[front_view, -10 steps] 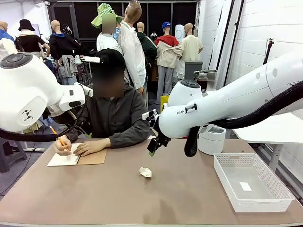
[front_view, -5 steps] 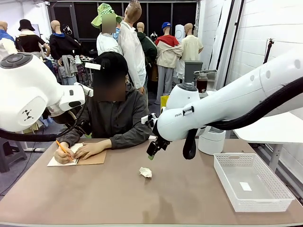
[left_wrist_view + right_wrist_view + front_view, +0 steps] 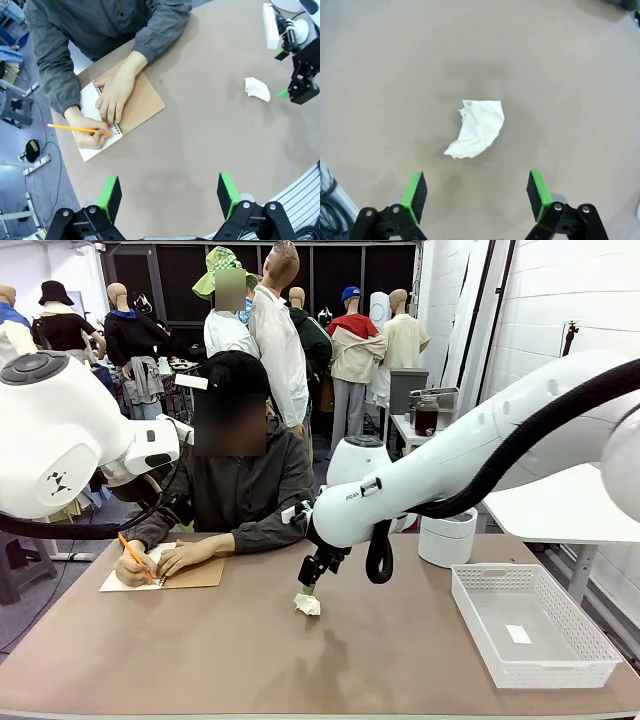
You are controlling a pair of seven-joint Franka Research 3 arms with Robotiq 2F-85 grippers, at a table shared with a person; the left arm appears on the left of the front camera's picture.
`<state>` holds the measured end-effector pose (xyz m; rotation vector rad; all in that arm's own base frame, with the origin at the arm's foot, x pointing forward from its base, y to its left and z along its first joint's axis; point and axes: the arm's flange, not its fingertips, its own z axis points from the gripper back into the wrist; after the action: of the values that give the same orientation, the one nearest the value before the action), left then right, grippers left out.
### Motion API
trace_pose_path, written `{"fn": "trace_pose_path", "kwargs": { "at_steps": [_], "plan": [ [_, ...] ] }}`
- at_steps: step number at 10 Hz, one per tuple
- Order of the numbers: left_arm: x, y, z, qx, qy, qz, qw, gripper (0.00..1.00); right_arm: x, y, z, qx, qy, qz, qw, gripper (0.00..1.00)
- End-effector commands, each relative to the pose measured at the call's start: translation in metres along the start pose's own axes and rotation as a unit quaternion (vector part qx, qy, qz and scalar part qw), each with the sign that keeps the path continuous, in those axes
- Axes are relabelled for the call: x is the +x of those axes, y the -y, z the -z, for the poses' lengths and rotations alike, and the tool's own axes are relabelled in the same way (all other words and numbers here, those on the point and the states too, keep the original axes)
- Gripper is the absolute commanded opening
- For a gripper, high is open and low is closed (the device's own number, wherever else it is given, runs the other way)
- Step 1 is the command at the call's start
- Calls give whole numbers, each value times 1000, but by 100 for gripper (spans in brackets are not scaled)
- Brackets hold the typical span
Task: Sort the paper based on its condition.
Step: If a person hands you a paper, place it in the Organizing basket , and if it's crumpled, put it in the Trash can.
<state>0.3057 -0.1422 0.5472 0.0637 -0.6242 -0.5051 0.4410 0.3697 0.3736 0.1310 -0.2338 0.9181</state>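
At table ctr, R gripper (image 3: 476,189), jaws apart, hovers w/ crumpled paper (image 3: 476,129) at its 12 o'clock: not yet grasped, sort pending, basket (image 3: 545,674) at 3 o'clock.

One paper wad (image 3: 307,604), white, crumpled into a small wrinkly lump, roughly crescent-shaped with a pointed lower tip in the right wrist view (image 3: 477,129). Lies loose on the brown table (image 3: 200,660) near its middle (image 3: 257,89), resting on the bare top, not flattened.

White rounded arms (image 3: 440,465) w/ black cables (image 3: 540,425), blk fingers (image 3: 415,192), green pads (image 3: 536,190)
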Motion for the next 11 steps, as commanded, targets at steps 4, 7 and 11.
{"fn": "trace_pose_path", "kwargs": {
  "at_steps": [4, 7, 11],
  "plan": [
    [-1, -1, 0, -1, -2, 6, 1000, 100, 25, 2, 31, -6, -58, -15, 998, 100],
    [-1, -1, 0, -1, -2, 6, 1000, 100, 32, 2, 48, -4, -80, -24, 996, 100],
    [-1, -1, 0, -1, -2, 6, 1000, 100, 40, 3, 64, 2, -100, -25, 995, 100]
  ]
}}
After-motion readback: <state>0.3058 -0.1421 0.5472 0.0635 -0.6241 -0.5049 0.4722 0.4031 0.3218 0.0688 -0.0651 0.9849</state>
